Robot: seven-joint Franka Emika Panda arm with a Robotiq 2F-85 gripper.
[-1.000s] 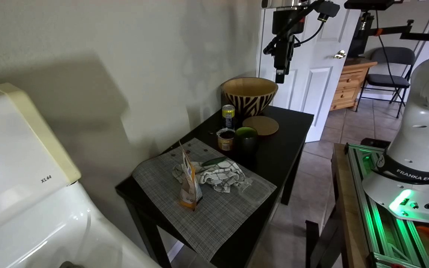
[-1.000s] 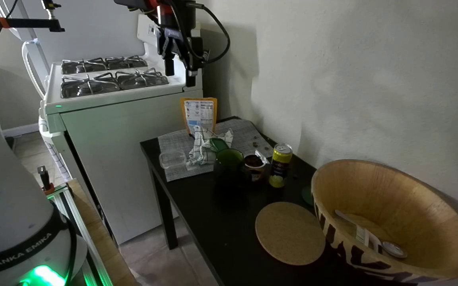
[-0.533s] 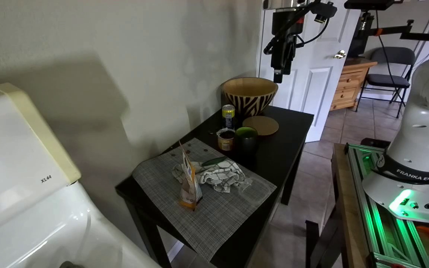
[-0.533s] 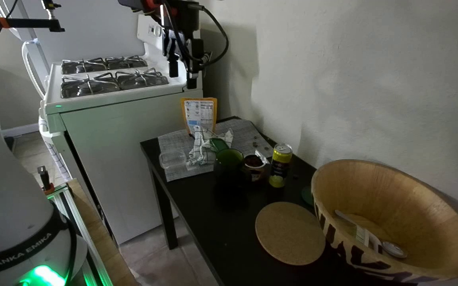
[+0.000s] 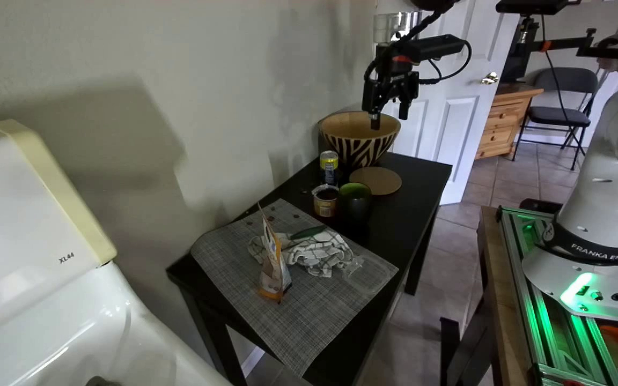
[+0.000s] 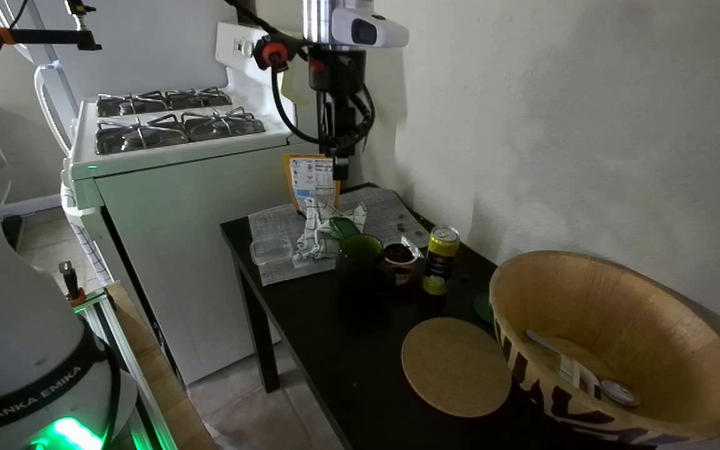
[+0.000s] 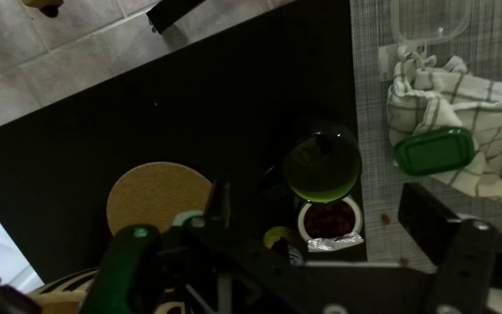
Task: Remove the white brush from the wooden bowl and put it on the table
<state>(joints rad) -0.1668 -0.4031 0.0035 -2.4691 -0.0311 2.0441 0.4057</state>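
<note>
The white brush [image 6: 575,370] lies inside the wooden bowl [image 6: 622,300], handle against the near inner wall, beside a small round silvery thing. The bowl, tan with a striped outer wall, stands at one end of the black table [image 6: 335,331]. It also shows in an exterior view [image 5: 361,149], where its inside bottom is hidden, and its rim shows at the lower edge of the wrist view [image 7: 61,298]. My gripper [image 5: 389,118] is open and empty, fingers wide apart in the wrist view [image 7: 320,209]. It hangs above the table, over the cup and can area, apart from the bowl.
Beside the bowl are a flat tan disc [image 6: 457,367], a yellow can [image 6: 441,259], an open tub [image 6: 399,265] and a dark green cup [image 6: 360,262]. A checked towel [image 5: 319,254], an upright packet [image 5: 274,262] and a clear container [image 5: 368,273] lie farther along. A wall runs behind.
The arm has moved lower and nearer the bowl's end of the table, and the gripper has turned about its vertical axis. The brush and bowl have not moved. A person's hand appears in the background.
</note>
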